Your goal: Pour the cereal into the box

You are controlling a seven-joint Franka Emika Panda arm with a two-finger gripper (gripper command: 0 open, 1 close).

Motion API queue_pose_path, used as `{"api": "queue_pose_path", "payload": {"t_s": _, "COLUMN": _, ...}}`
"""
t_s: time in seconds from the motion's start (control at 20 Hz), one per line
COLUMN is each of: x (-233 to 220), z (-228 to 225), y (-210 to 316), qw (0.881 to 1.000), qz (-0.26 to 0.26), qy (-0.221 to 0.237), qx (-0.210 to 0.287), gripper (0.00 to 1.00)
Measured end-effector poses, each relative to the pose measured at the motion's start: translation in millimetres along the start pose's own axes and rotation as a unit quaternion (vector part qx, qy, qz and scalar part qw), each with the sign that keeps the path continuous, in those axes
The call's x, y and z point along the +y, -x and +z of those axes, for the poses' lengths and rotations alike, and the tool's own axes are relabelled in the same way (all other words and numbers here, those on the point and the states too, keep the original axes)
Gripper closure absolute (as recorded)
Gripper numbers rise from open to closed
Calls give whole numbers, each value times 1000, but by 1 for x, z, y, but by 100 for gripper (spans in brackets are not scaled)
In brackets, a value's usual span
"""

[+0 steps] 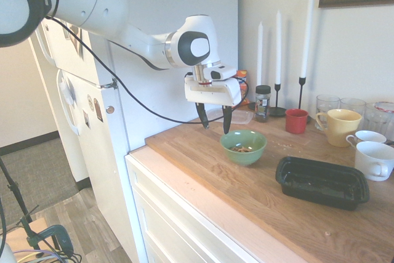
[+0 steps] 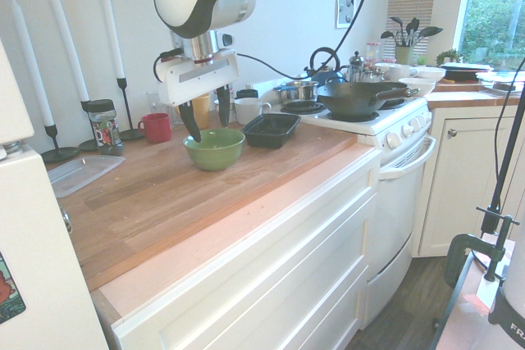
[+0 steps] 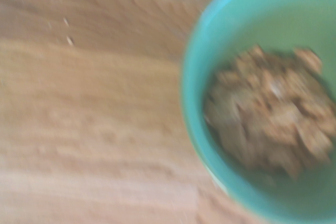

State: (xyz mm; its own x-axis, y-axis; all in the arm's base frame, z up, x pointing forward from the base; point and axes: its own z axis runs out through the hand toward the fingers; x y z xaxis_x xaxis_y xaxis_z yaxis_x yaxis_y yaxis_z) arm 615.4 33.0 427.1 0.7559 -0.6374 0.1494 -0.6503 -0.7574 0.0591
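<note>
"Your gripper (image 1: 216, 130), how is it?"

"Open, pointing down above the green bowl, with nothing between my two fingers."

"Use that bowl as your landmark. What's biggest around it?"

"The white refrigerator (image 1: 92, 133) to one side of it, then the wooden countertop (image 1: 215, 164) under it. On the bowl's other side, beyond the countertop, I have the white stove (image 2: 394, 133)."

"And smaller?"

"Three white candles (image 1: 306, 38) in black holders (image 1: 300, 93), between the bowl and the wall. The black plastic tray (image 1: 321, 183) sits near the bowl, on its stove side, upright."

"The bowl itself?"

"My green bowl (image 1: 243, 148) stands upright, apart from the tray. The clear plastic lid (image 2: 84, 175) lies flat on its refrigerator side."

"Any cups?"

"A yellow mug (image 1: 342, 127) and a smaller red mug (image 1: 296, 121), both farther toward the wall than the bowl. A dark-lidded jar (image 1: 262, 104) is back there too, near the candles."

"Where's the cereal?"

"The cereal (image 3: 278, 108) is heaped inside the bowl, light brown flakes. Smallest of all, I see a few crumbs (image 3: 70, 40) on the wood beside it."
</note>
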Motion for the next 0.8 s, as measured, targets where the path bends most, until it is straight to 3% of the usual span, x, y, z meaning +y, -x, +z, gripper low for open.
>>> {"api": "queue_pose_path", "payload": {"t_s": 0.5, "x": -72, "z": 43, "y": -34, "qw": 1000, "qz": -6, "qy": 19, "qx": 1, "gripper": 0}}
{"api": "queue_pose_path", "payload": {"t_s": 0.75, "x": -83, "z": 67, "y": -42, "qw": 999, "qz": 12, "qy": 19, "qx": -38, "gripper": 0}}
{"api": "queue_pose_path", "payload": {"t_s": 0.8, "x": -82, "z": 69, "y": -45, "qw": 999, "qz": 17, "qy": 15, "qx": -48, "gripper": 100}}
